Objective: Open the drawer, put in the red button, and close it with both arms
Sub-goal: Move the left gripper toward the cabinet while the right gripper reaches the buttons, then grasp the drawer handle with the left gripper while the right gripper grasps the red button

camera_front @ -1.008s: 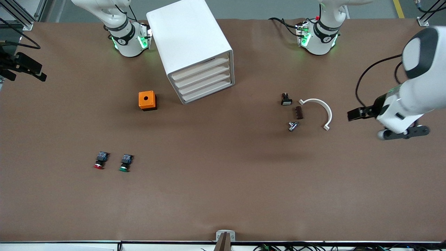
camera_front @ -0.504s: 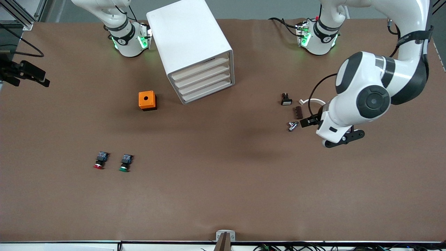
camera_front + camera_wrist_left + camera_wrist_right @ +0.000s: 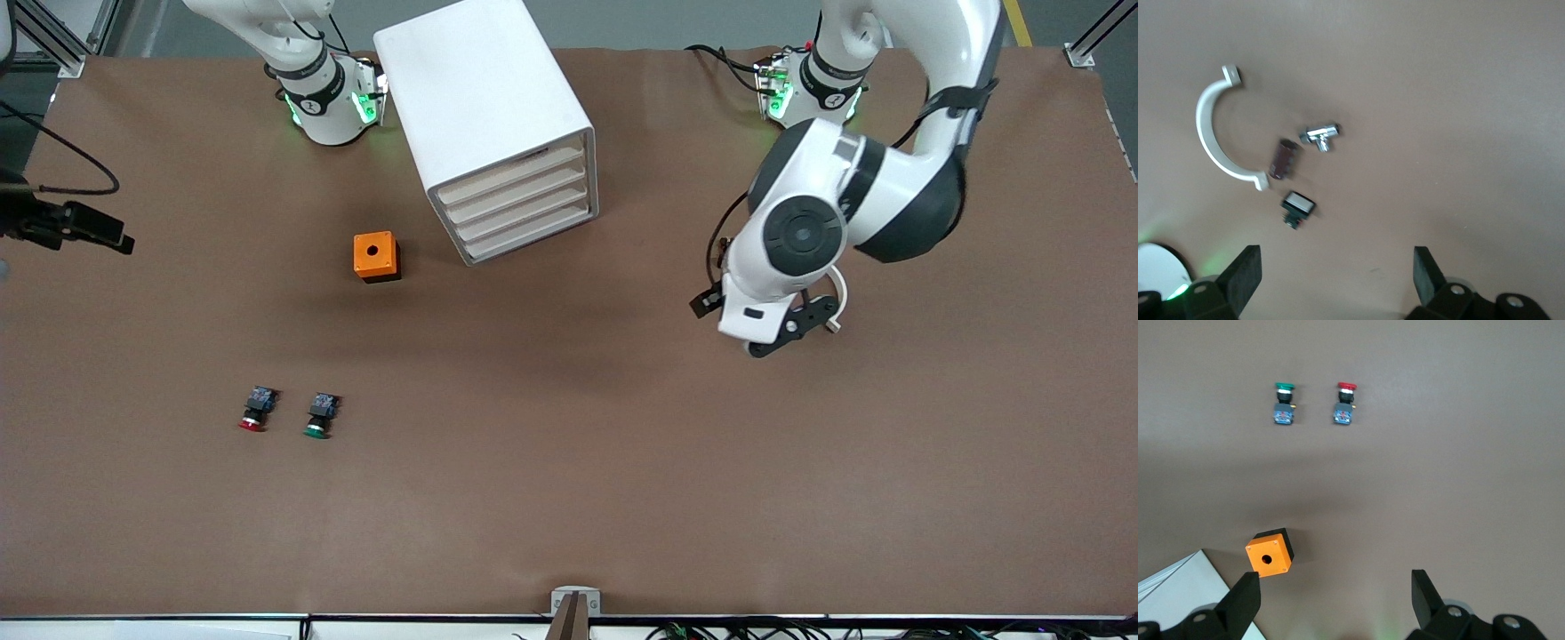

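Note:
The red button point(image 3: 254, 411) lies on the table beside a green-capped button point(image 3: 319, 416), toward the right arm's end and nearer the front camera than the orange box. It also shows in the right wrist view point(image 3: 1346, 403). The white drawer cabinet point(image 3: 498, 124) stands with all drawers shut point(image 3: 520, 209). My right gripper point(image 3: 1336, 600) is open and empty, high above the orange box; in the front view it shows at the table's edge point(image 3: 89, 229). My left gripper point(image 3: 1336, 273) is open and empty, up over a group of small parts point(image 3: 766, 331).
An orange box with a hole point(image 3: 376, 256) sits beside the cabinet. Under the left arm lie a white half-ring clamp point(image 3: 1215, 133), a brown part point(image 3: 1283, 159), a silver fitting point(image 3: 1320, 135) and a white-capped button point(image 3: 1298, 208).
My left arm has swung in from its end of the table toward the middle and now covers the small parts. My right hand has drifted a little at the table's edge.

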{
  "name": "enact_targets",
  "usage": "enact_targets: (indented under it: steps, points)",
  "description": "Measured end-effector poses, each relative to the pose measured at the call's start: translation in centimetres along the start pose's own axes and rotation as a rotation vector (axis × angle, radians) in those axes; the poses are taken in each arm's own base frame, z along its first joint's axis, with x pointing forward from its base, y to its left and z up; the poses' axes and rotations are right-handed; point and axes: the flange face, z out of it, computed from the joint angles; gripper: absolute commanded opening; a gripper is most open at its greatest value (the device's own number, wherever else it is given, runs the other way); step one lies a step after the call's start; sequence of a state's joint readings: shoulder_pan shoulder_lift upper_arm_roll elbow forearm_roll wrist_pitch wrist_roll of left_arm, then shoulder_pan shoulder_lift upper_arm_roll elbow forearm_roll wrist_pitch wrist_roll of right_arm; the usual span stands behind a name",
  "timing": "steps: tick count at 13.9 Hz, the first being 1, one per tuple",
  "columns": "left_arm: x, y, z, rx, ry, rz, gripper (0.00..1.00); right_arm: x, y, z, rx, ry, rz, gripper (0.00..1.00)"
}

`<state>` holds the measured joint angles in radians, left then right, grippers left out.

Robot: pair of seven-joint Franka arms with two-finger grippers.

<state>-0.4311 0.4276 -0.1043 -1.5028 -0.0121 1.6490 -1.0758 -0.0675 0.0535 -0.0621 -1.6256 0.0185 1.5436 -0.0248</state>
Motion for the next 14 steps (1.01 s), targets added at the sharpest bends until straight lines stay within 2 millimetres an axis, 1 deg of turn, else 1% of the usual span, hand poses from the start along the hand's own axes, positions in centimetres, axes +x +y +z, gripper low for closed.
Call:
enact_targets:
  steps: [2,5,7,9,12,14]
  points:
    - [-0.9,2.0,1.3,-0.013,-0.058,-0.064,1.00,2.4,1.6,3.1,0.000,-0.019,0.028,1.00]
    - [-1.8,3.7,1.5,-0.079,-0.231,-0.213,1.00,5.2,3.5,7.0,0.000,-0.028,0.056,1.00]
    - [-2.6,4.9,1.8,-0.101,-0.370,-0.344,1.00,6.6,3.7,9.5,-0.006,-0.018,0.055,1.00]
    - [-3.3,6.2,3.1,-0.087,-0.509,-0.478,1.00,7.5,3.3,12.0,-0.012,0.003,0.046,1.00]
    - [-3.4,8.3,6.3,-0.022,-0.671,-0.644,1.00,8.2,2.8,15.5,-0.015,0.041,0.037,0.99]
    - [-3.6,9.5,8.6,0.024,-0.799,-0.717,1.00,8.6,2.6,18.3,-0.018,0.069,0.033,0.98]
